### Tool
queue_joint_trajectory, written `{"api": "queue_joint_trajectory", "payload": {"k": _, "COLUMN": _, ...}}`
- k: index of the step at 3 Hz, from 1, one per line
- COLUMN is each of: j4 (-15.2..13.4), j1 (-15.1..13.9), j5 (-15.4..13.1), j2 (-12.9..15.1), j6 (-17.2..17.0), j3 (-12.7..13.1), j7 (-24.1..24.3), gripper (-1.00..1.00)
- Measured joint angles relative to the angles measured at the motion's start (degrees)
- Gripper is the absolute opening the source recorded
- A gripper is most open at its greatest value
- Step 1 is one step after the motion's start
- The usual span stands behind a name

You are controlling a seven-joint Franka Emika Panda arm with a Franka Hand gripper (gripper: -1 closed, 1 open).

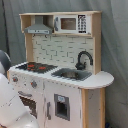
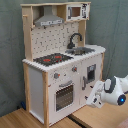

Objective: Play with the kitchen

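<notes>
The kitchen is a tall toy of pale wood and white panels. It has a black-red hob, a black faucet over the sink, a grey hood and a microwave on top. In the second exterior view my gripper hangs low in front of the kitchen, just right of the oven door and in front of the lower part of the small cupboard door. In the first exterior view my white arm covers the lower left front, and the gripper is hidden there.
The kitchen stands on a wooden table. A grey curtain hangs behind it. My arm's white links fill the lower right of the second exterior view.
</notes>
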Motion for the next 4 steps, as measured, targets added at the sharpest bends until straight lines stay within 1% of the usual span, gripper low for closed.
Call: {"api": "queue_joint_trajectory", "payload": {"k": 4, "j4": -1.7, "j1": 11.2, "j5": 18.0, "j2": -13.8, "j6": 2.9, "j3": -3.9, "j7": -4.7, "gripper": 1.00}}
